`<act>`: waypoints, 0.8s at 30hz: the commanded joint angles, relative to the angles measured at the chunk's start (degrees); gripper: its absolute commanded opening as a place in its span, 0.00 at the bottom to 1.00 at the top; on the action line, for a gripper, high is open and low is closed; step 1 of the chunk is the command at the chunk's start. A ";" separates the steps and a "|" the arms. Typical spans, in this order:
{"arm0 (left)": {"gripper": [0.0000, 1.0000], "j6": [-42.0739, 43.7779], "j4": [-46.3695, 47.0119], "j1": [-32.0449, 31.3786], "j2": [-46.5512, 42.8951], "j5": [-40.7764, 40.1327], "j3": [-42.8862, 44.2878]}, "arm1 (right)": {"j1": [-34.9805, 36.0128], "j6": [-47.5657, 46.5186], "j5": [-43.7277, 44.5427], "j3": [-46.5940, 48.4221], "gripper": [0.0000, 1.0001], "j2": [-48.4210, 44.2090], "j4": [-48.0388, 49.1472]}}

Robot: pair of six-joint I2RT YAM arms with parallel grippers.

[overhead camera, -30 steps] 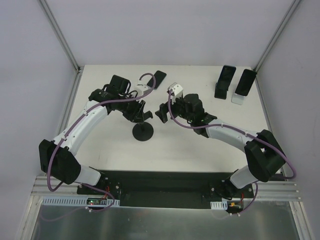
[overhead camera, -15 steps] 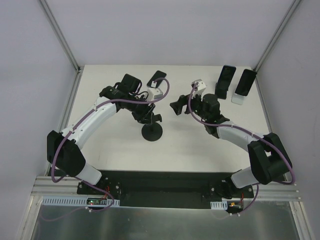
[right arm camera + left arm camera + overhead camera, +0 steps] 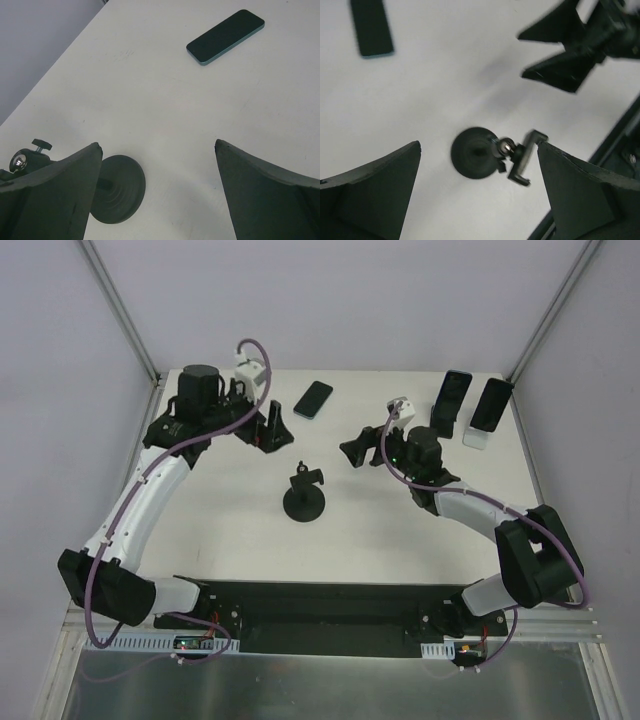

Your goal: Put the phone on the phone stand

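Left tool (image 3: 277, 427), right tool (image 3: 356, 446): agape; empty

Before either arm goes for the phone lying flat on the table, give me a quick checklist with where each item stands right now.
1. Dark rectangular phone lies flat, clear of both arms: ok.
2. Black round-based phone stand upright, clamp empty: ok.
3. Left end effector open and empty: ok.
4. Right end effector open and empty: ok.
5. Clamp wide enough for the phone: cannot tell.
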 commanded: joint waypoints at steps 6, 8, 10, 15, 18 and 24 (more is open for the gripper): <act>0.98 -22.10 7.07 6.17 15.63 -17.71 11.57 | -3.02 4.16 -1.52 1.10 0.97 0.65 3.04; 0.97 -22.81 6.72 6.96 22.22 -17.28 15.77 | -3.81 5.12 -1.78 1.10 0.97 0.74 3.04; 0.96 -22.72 5.67 7.31 29.23 -17.71 19.21 | -4.43 6.00 -2.57 1.10 0.97 1.09 3.13; 0.94 -23.95 2.94 8.28 43.41 -17.02 32.04 | -6.01 7.41 -3.71 0.93 0.97 1.36 3.57; 0.91 -24.22 2.42 8.28 51.76 -16.75 39.95 | -6.80 8.11 -4.33 0.93 0.97 1.62 4.10; 0.88 -30.09 1.45 8.98 64.51 -15.53 52.26 | -8.39 10.65 -6.44 0.92 0.97 2.93 5.68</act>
